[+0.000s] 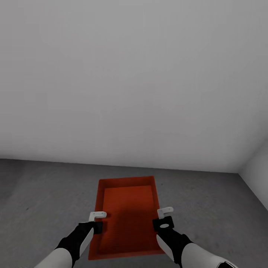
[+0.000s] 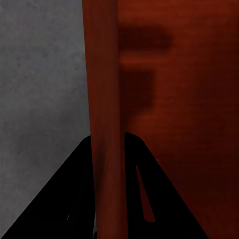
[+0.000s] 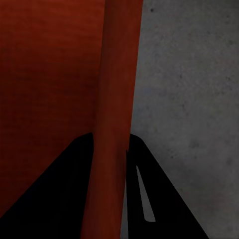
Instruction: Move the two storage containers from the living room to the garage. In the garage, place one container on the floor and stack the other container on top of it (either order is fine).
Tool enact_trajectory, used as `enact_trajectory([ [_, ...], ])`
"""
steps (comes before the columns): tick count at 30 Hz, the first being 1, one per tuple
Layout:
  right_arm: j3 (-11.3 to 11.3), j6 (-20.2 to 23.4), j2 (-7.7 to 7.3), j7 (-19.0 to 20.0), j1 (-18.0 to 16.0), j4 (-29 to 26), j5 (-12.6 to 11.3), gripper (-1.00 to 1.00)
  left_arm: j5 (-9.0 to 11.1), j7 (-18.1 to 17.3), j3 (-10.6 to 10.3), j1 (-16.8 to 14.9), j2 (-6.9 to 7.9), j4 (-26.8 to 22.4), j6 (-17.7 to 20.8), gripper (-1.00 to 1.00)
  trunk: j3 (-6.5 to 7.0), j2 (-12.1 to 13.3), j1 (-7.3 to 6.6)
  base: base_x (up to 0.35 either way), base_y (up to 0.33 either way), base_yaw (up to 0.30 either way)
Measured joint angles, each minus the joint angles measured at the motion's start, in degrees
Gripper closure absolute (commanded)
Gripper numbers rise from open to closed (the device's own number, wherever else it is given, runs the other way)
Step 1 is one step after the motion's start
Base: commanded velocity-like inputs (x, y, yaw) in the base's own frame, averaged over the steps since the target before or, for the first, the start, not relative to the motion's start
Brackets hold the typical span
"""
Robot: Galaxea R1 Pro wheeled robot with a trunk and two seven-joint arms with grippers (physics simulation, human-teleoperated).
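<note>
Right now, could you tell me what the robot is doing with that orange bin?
The robot holds one orange-red storage container by its two long walls, the left gripper pinching the left wall and the right gripper the right. It is over the dark grey concrete floor, facing a plain white wall.

Storage container [image 1: 126,208]: parts of the side walls covered by the left gripper [image 1: 97,222] and right gripper [image 1: 163,219]; whether a second bin nests inside cannot be told. Wrist views: container wall [image 2: 105,124] [image 3: 117,124] cut by the frame edges, with the fingertips visible beside it.
</note>
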Motion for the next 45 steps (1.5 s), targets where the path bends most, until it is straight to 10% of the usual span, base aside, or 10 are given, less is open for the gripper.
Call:
enact_trajectory([
  [45, -0.1, 0.0, 0.01, 0.0, 0.0, 0.0, 0.1, 1.00, 0.0, 0.0, 0.0, 0.0, 0.01, -0.1, 0.0, 1.00, -3.37, 0.0, 0.00, 0.000, 0.000, 0.000],
])
